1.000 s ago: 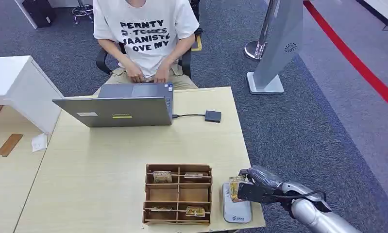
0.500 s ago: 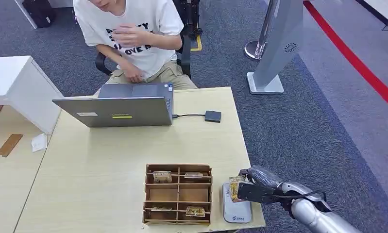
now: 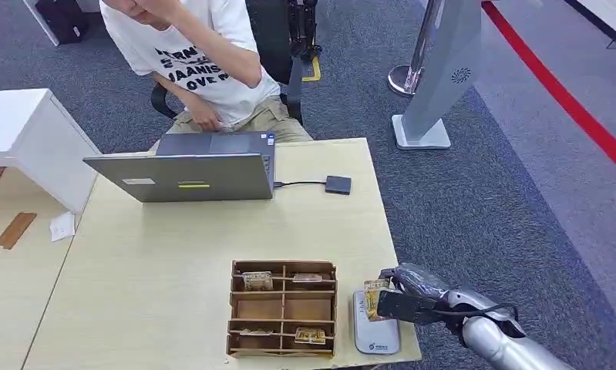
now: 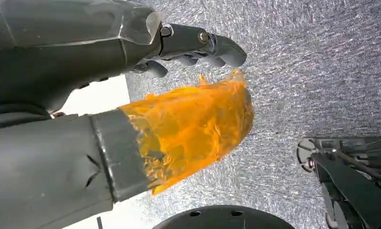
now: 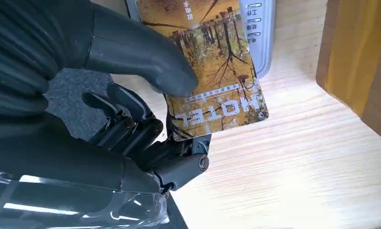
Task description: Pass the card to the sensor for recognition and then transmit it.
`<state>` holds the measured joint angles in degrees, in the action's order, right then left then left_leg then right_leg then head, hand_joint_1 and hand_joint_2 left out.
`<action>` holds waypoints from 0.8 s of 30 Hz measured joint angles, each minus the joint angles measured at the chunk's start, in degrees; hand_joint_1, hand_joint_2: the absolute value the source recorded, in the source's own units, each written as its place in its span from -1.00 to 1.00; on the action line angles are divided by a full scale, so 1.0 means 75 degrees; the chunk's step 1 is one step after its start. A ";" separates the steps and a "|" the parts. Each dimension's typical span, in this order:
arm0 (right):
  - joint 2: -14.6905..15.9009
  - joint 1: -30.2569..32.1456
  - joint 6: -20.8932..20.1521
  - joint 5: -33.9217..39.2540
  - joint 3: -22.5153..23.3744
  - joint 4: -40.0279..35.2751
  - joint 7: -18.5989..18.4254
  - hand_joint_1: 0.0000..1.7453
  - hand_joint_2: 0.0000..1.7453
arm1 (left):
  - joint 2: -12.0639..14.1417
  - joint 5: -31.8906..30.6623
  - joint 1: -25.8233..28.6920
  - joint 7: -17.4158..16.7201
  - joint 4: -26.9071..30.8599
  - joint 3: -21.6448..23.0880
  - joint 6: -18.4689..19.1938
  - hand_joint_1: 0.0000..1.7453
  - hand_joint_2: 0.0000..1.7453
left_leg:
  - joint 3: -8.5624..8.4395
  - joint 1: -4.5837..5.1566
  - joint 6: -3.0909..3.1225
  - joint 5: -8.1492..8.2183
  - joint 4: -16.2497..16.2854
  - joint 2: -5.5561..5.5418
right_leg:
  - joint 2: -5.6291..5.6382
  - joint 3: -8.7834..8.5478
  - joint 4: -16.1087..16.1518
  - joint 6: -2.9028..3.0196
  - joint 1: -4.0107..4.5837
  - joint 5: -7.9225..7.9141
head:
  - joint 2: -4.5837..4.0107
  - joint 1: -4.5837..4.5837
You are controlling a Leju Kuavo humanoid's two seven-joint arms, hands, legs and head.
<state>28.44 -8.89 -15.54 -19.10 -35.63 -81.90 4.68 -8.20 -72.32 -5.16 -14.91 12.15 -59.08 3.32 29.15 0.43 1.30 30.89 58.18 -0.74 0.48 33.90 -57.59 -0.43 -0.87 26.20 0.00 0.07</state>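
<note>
My right hand pinches a yellow-brown hotel card between thumb and fingers. It holds the card just above the grey-white card sensor, which lies at the table's front right corner. In the right wrist view the card overlaps the sensor, with the thumb pressed on the card's face. My left hand hangs over the carpet and holds nothing. Its thumb is wrapped in orange film and its fingers are apart.
A wooden divided box with a few cards stands just left of the sensor. A laptop and a small dark adapter sit at the table's far side. A person sits behind the laptop. A grey stand rises on the carpet.
The person has leaned to the left and raised an arm. My right hand and the card have stayed over the sensor.
</note>
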 joint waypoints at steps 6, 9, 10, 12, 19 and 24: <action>0.0000 0.0005 0.0023 -0.0006 0.0000 0.0000 0.0000 1.00 1.00 | 0.0000 0.0000 0.0000 0.0003 0.0000 0.0000 0.0000 -1.00 -1.00 | 0.0000 0.0000 0.0000 0.0000 0.0000 0.0000 | 0.0000 0.0000 0.0000 0.0000 0.0000 0.0000 | 0.0000 0.0000; 0.0000 0.0007 0.0023 -0.0006 0.0000 -0.0003 0.0000 1.00 1.00 | 0.0000 0.0000 0.0000 0.0003 0.0000 0.0000 0.0000 -1.00 -1.00 | -0.0001 0.0000 0.0000 0.0000 0.0000 0.0000 | 0.0000 -0.0001 0.0000 0.0000 0.0000 0.0000 | 0.0000 0.0003; 0.0000 0.0007 0.0023 -0.0006 0.0000 -0.0003 0.0000 1.00 1.00 | 0.0000 0.0000 0.0000 0.0000 0.0000 0.0000 0.0000 -1.00 -1.00 | -0.0001 0.0000 0.0000 0.0000 0.0000 0.0000 | 0.0000 -0.0001 0.0000 0.0000 0.0000 0.0000 | 0.0000 0.0000; 0.0000 0.0007 0.0023 -0.0009 0.0000 -0.0003 0.0000 1.00 1.00 | 0.0000 0.0000 0.0000 0.0003 0.0000 0.0000 0.0000 -1.00 -1.00 | -0.0001 0.0000 0.0000 0.0000 0.0000 0.0000 | 0.0000 -0.0001 0.0000 0.0000 0.0000 0.0000 | 0.0000 0.0000; 0.0000 0.0014 0.0023 -0.0009 0.0000 -0.0003 0.0000 1.00 1.00 | 0.0000 0.0000 0.0000 0.0003 0.0000 0.0000 -0.0006 -1.00 -1.00 | -0.0002 0.0000 0.0000 0.0000 0.0000 0.0000 | 0.0000 -0.0002 0.0000 0.0000 0.0000 0.0000 | 0.0000 0.0000; 0.0000 0.0022 0.0035 -0.0009 0.0000 -0.0003 0.0000 1.00 1.00 | 0.0003 -0.0003 0.0000 0.0003 0.0000 0.0000 -0.0006 -1.00 -1.00 | -0.0002 0.0000 0.0000 0.0000 0.0000 0.0000 | 0.0001 -0.0002 0.0000 0.0000 0.0000 0.0000 | 0.0000 0.0000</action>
<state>28.44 -8.72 -15.28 -19.17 -35.63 -81.92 4.68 -8.17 -72.35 -5.16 -14.88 12.15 -59.08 3.28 29.14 0.43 1.30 30.89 58.18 -0.74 0.49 33.88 -57.58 -0.43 -0.87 26.20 0.00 0.07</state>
